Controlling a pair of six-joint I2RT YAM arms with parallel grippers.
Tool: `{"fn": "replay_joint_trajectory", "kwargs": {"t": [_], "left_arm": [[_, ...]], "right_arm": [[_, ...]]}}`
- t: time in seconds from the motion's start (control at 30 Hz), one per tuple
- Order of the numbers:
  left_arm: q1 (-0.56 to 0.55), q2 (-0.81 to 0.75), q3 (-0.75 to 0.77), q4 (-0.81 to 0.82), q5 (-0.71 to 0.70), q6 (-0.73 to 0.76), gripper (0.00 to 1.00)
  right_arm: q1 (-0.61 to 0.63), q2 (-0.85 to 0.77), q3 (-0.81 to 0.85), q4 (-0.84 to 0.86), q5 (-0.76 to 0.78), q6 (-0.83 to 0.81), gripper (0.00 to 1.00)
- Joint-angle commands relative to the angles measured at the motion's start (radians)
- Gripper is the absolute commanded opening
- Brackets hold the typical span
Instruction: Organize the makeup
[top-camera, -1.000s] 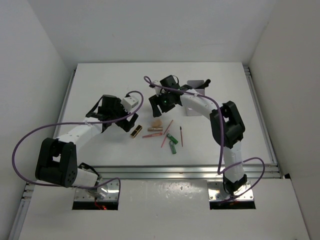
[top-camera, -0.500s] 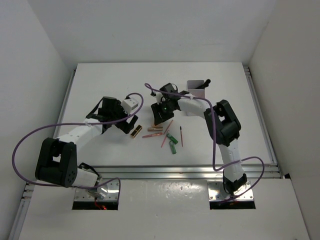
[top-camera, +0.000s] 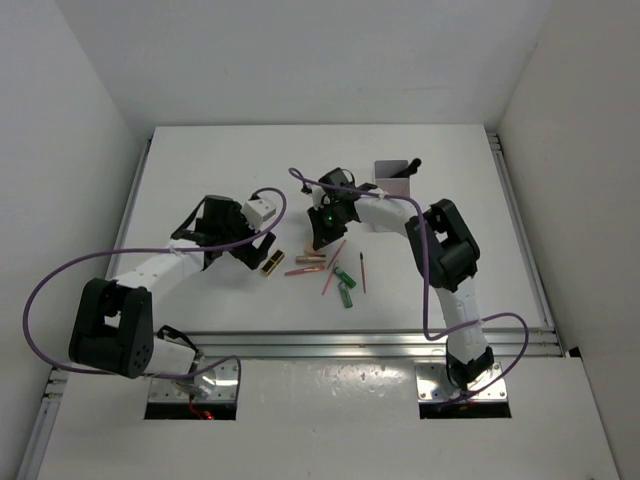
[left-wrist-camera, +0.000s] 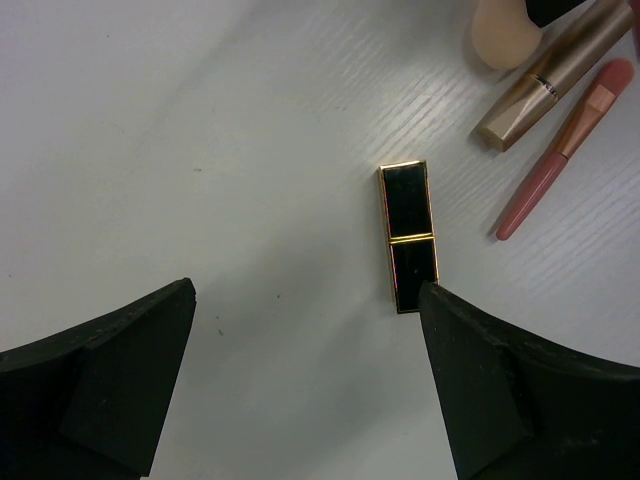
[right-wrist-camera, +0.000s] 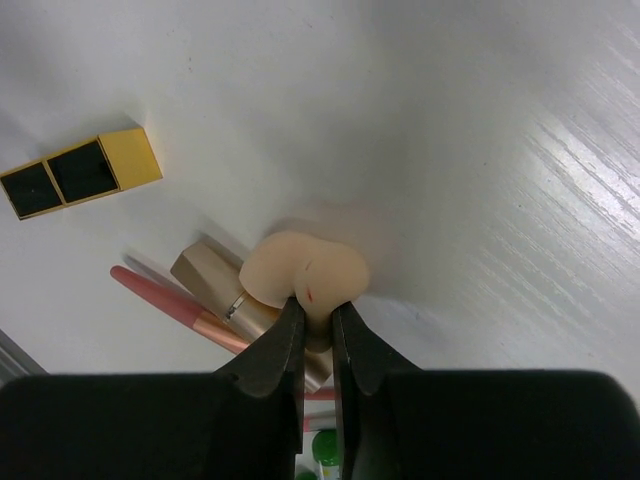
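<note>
The makeup lies in a loose cluster mid-table. My right gripper (right-wrist-camera: 318, 318) (top-camera: 320, 238) is shut on a beige sponge (right-wrist-camera: 305, 272), whose soft body is pinched between the fingertips. Under the sponge lies the copper tube (right-wrist-camera: 213, 283) (top-camera: 311, 259), with a pink pencil (right-wrist-camera: 168, 299) beside it. The black-and-gold lipstick (left-wrist-camera: 408, 236) (top-camera: 272, 263) lies flat just off the right finger of my left gripper (left-wrist-camera: 305, 295) (top-camera: 243, 250), which is open and holds nothing. The green bottle (top-camera: 345, 291) and a thin red pencil (top-camera: 362, 272) lie nearer the front.
A small open box (top-camera: 393, 176) stands at the back right with a black handle (top-camera: 413, 163) sticking out of it. A metal rail (top-camera: 350, 340) runs along the table's near edge. White walls enclose the table on three sides.
My right gripper has come down onto the cluster and shut on the beige sponge. The left arm has barely moved and stays open.
</note>
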Motion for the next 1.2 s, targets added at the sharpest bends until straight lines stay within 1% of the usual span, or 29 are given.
{"fn": "replay_joint_trajectory", "kwargs": {"t": [0.0, 0.1, 0.2, 0.23, 0.27, 0.3, 0.33, 0.37, 0.43, 0.47, 0.57, 0.7, 0.83, 0.93, 1.13, 1.17], "left_arm": [[-0.009, -0.036, -0.007, 0.035, 0.002, 0.006, 1.0], [-0.009, -0.036, -0.016, 0.035, 0.002, 0.006, 1.0], [-0.009, -0.036, -0.016, 0.044, 0.002, 0.006, 1.0], [-0.009, -0.036, -0.016, 0.044, 0.002, 0.006, 1.0], [-0.009, -0.036, -0.016, 0.044, 0.002, 0.015, 1.0], [-0.009, -0.036, -0.016, 0.044, 0.002, 0.015, 1.0], [-0.009, -0.036, -0.016, 0.044, 0.002, 0.015, 1.0], [-0.009, -0.036, -0.025, 0.053, 0.002, 0.015, 1.0], [-0.009, -0.036, -0.025, 0.053, 0.002, 0.015, 1.0], [-0.009, -0.036, -0.034, 0.053, 0.002, 0.026, 1.0], [-0.018, -0.036, -0.034, 0.062, 0.002, 0.026, 1.0], [-0.018, -0.036, -0.034, 0.062, 0.002, 0.035, 1.0], [-0.027, -0.036, -0.034, 0.062, 0.002, 0.035, 1.0], [-0.027, -0.036, -0.034, 0.062, -0.008, 0.035, 1.0], [-0.027, -0.036, -0.043, 0.062, -0.008, 0.035, 1.0], [-0.027, -0.036, -0.043, 0.062, -0.008, 0.035, 1.0]], "right_arm": [[-0.005, -0.058, 0.025, 0.047, 0.058, -0.02, 0.0], [-0.03, -0.149, 0.039, 0.067, 0.081, -0.008, 0.0], [-0.082, -0.21, 0.033, 0.093, 0.131, 0.012, 0.0], [-0.088, -0.271, 0.031, 0.095, 0.15, 0.014, 0.0], [-0.118, -0.291, 0.019, 0.092, 0.226, 0.005, 0.0], [-0.131, -0.327, 0.013, 0.078, 0.256, 0.005, 0.0], [-0.143, -0.359, -0.002, 0.069, 0.335, -0.003, 0.0], [-0.18, -0.383, -0.019, 0.062, 0.361, -0.008, 0.0], [-0.204, -0.414, -0.051, 0.042, 0.44, -0.02, 0.0], [-0.238, -0.428, -0.07, 0.033, 0.484, -0.029, 0.0], [-0.278, -0.428, -0.071, -0.016, 0.564, -0.038, 0.0], [-0.327, -0.411, -0.088, -0.025, 0.561, 0.001, 0.0], [-0.327, -0.384, -0.091, -0.024, 0.532, 0.058, 0.0], [-0.332, -0.367, -0.11, -0.008, 0.544, 0.098, 0.0], [-0.336, -0.298, -0.105, 0.055, 0.518, 0.12, 0.0], [-0.338, -0.286, -0.11, 0.087, 0.515, 0.12, 0.0]]}}
